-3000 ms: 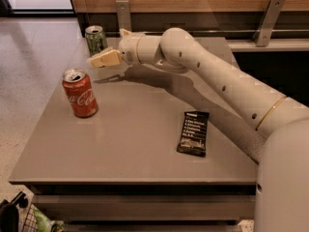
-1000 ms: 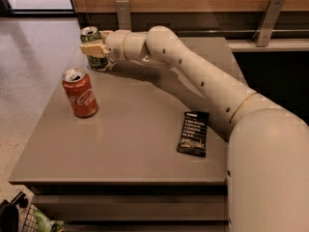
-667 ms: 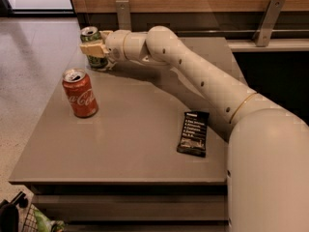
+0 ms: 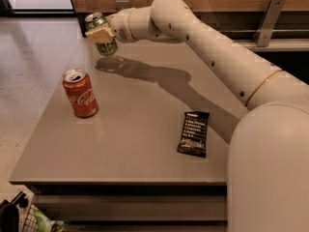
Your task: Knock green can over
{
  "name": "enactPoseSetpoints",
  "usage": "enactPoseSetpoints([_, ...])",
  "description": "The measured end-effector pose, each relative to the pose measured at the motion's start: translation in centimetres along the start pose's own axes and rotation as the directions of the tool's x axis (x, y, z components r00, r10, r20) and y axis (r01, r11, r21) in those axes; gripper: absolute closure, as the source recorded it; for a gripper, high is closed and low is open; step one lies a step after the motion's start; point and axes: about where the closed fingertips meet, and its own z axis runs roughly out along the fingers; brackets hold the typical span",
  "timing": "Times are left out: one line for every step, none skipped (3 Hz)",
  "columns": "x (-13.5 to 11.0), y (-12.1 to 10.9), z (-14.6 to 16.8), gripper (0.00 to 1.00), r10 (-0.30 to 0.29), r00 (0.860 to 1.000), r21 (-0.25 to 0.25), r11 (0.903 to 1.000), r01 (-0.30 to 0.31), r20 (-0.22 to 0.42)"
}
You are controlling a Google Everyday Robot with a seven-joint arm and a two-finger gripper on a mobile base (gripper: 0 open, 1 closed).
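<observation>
The green can [image 4: 103,41] is at the table's far left corner, tilted with its silver top leaning left and up. My gripper [image 4: 100,34] is at the can, with a cream finger [image 4: 98,34] across its front; it appears shut on the can and holds it slightly above the table [image 4: 130,129]. The can's shadow lies on the table just below it. The arm reaches in from the right, across the back of the table.
A red Coca-Cola can [image 4: 80,93] stands upright at the left of the table, nearer than the green can. A black snack bar [image 4: 193,133] lies flat at the right of centre. A wooden wall with metal brackets runs behind the table.
The gripper has risen a little with the green can, and the can tilts more than before. The red can and the snack bar have not moved.
</observation>
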Motion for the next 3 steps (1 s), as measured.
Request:
enactPoseSetpoints([-1.8, -0.7, -3.2, 1.00, -0.026, 0.991, -0.016, 0.9996, 0.024, -0.130])
enactPoseSetpoints([-1.4, -0.2, -5.7, 1.00, -0.033, 0.962, -0.027, 0.9993, 0.027, -0.271])
enactPoseSetpoints([0.4, 0.6, -7.2, 1.00, -0.036, 0.906, -0.035, 0.9991, 0.023, -0.421])
